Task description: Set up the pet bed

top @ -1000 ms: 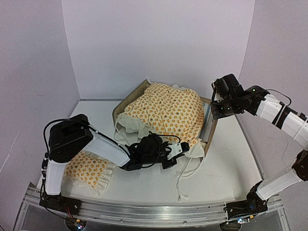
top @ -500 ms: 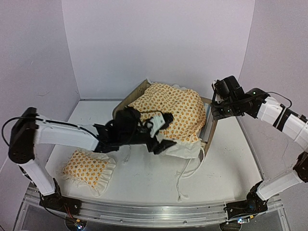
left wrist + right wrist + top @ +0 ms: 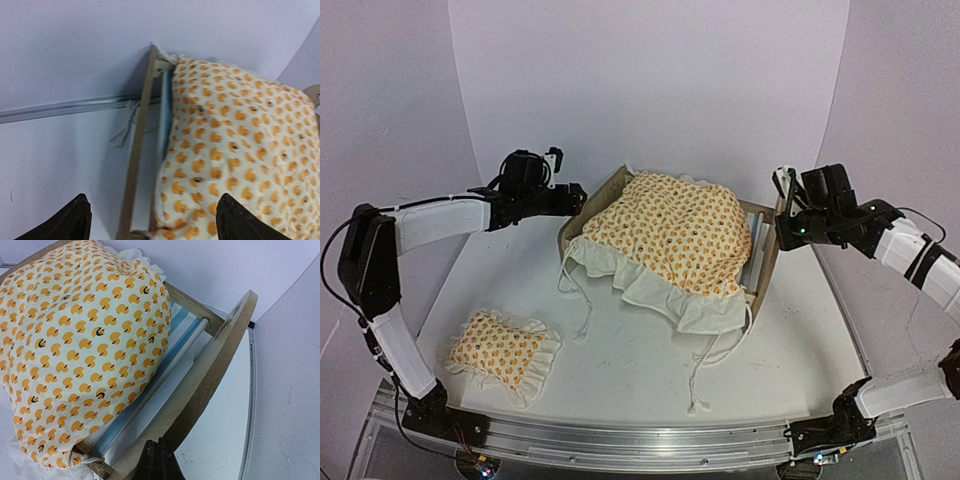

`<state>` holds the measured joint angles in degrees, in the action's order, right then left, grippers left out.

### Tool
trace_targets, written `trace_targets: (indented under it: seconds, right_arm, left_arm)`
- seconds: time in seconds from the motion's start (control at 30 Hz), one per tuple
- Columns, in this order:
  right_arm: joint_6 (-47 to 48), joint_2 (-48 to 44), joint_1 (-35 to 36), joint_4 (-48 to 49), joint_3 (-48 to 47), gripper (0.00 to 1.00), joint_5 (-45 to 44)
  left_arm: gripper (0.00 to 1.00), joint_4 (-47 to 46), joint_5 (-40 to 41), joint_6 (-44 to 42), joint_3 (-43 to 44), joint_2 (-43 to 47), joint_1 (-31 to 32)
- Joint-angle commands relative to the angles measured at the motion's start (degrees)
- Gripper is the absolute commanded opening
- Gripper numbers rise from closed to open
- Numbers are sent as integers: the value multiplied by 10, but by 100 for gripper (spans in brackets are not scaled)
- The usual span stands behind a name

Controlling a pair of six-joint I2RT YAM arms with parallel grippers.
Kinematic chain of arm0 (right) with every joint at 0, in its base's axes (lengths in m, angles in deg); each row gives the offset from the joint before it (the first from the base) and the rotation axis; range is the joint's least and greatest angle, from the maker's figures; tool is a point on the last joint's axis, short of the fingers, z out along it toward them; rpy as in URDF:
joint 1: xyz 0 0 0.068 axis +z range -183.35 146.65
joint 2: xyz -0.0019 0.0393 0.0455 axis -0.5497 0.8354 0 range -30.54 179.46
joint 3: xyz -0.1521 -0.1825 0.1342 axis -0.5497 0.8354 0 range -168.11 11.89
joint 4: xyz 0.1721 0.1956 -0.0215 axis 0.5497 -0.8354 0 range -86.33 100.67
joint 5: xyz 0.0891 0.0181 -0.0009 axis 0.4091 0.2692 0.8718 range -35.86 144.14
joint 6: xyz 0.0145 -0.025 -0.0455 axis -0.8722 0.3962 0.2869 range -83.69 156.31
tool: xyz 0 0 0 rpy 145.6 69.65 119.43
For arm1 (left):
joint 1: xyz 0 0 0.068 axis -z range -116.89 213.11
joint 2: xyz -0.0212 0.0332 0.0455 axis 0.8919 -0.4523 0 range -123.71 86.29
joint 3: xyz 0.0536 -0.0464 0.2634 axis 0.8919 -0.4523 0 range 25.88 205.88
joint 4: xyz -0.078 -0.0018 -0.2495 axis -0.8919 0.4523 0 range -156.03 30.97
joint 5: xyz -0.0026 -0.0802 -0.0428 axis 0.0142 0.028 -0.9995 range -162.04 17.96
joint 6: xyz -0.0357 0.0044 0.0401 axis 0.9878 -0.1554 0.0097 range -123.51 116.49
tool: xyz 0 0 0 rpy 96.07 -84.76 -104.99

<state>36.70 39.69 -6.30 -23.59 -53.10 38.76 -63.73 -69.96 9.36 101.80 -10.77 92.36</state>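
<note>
pet bed (image 3: 588, 208) sits mid-back on the counter (image 3: 620, 380), long axis left to right, blanket (image 3: 670, 235) draped over it. left end effector (image 3: 572, 194) hangs just off its left end, fingers spread and empty; right end effector (image 3: 159, 456) is pinched shut tight beside the headboard (image 3: 766, 262), so right's nearer

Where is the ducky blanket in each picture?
Top external: duck-print blanket in the middle, draped over the plywood bed frame.
Left wrist: duck-print blanket fills the right half.
Right wrist: duck-print blanket fills the left half.
Shared landmark: the plywood bed frame edges it in all three views.
</note>
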Motion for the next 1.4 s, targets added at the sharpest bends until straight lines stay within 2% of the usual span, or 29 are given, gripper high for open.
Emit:
trace_targets:
  seconds: [0.0, 0.07, 0.13, 0.23, 0.27, 0.4, 0.53, 0.6, 0.8, 0.97, 1.03, 1.1, 1.23, 1.3, 1.37]
  right_arm:
    - [43, -8, -19, -33, 43, 0, 50]
    - [35, -10, -24, -33, 48, 0, 40]
    - [14, -12, -38, -33, 44, 0, 41]
    - [-35, 0, -53, -41, 24, 0, 18]
    - [-46, 6, -55, -50, 12, 4, 8]
    - [-87, 44, -55, -92, -48, 38, -12]
    - [-98, 84, -55, -133, -111, 50, -41]
    - [-95, 111, -55, -143, -139, 62, -59]
    - [-115, 176, -57, -146, -217, 87, -125]
    - [-100, 206, -83, -150, -280, 95, -142]
    - [-91, 214, -84, -163, -310, 96, -174]
    - [-74, 216, -83, -179, -332, 98, -215]
    - [-64, 231, -84, -231, -376, 98, -248]
    - [-59, 231, -85, -237, -377, 98, -256]
    - [-54, 244, -95, -235, -384, 98, -225]
  left_arm:
    - [86, 55, 18, -4, 109, -88, -24]
    - [85, 63, -17, -16, 148, -124, -26]
    - [85, 73, -19, -10, 174, -158, -28]
    - [82, 79, -51, 6, 172, -182, -31]
    - [80, 79, -71, 10, 166, -183, -31]
    - [68, 49, -177, 45, 113, -169, -31]
    - [58, 2, -250, 95, 41, -139, -28]
    - [55, -29, -288, 128, -1, -119, -17]
    - [57, -56, -317, 152, -58, -21, 25]
    - [70, -36, -303, 134, -55, 63, 26]
    - [81, -4, -249, 113, -41, 77, 25]
    - [87, 13, -183, 100, -32, 77, 16]
    - [87, 46, -147, 72, 14, 21, -6]
    - [84, 56, -164, 59, 34, -14, -6]
    - [79, 56, -189, 62, 43, -39, -6]
